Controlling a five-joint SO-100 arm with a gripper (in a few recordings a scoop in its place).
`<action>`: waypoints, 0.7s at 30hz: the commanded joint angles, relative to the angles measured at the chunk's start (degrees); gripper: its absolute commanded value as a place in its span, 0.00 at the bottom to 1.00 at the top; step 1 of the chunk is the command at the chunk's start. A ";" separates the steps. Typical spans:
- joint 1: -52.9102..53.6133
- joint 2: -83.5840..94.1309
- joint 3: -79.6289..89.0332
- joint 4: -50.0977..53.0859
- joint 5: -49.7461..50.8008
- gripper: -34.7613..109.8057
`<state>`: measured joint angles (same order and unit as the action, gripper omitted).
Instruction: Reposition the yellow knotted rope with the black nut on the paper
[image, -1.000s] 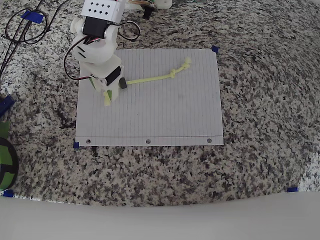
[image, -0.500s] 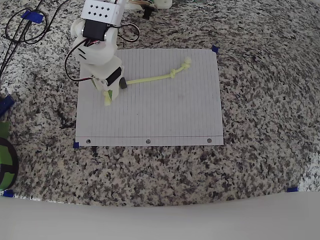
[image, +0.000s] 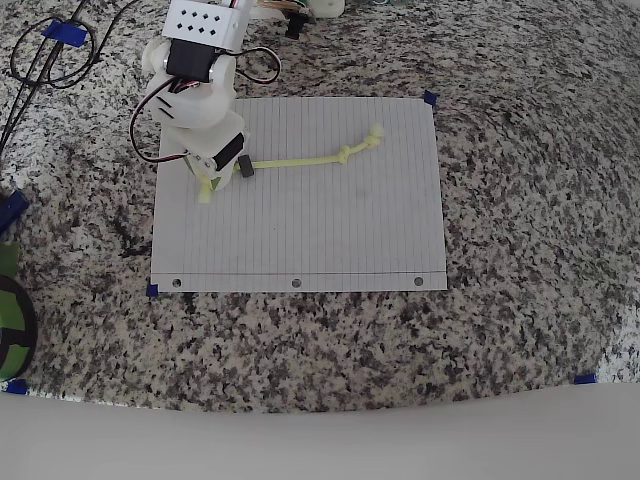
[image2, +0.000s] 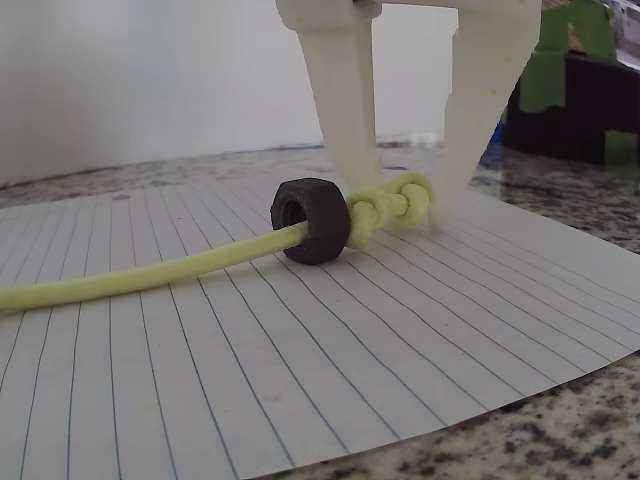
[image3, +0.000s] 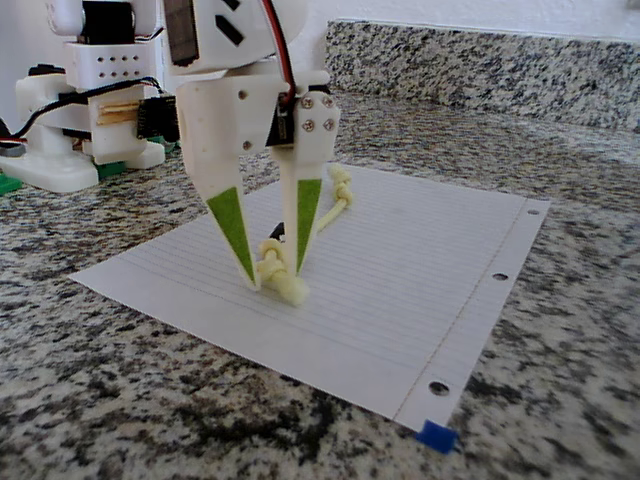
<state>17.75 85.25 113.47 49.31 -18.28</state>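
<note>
Overhead view, speckled granite counter (image: 520, 200), lined paper (image: 330, 230), jaws pinching rope knot (image2: 400, 200).

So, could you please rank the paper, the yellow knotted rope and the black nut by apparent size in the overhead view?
1. The paper, by far the largest.
2. The yellow knotted rope, long but thin, about half the paper's width.
3. The black nut, a small dark spot beside the fingers.
</note>
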 joint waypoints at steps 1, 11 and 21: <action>0.62 0.79 -1.76 0.00 -0.26 0.32; 2.81 3.60 -1.67 -1.85 -10.37 0.24; 9.84 22.32 3.34 -4.31 -36.65 0.24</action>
<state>25.84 99.76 116.10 45.70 -49.13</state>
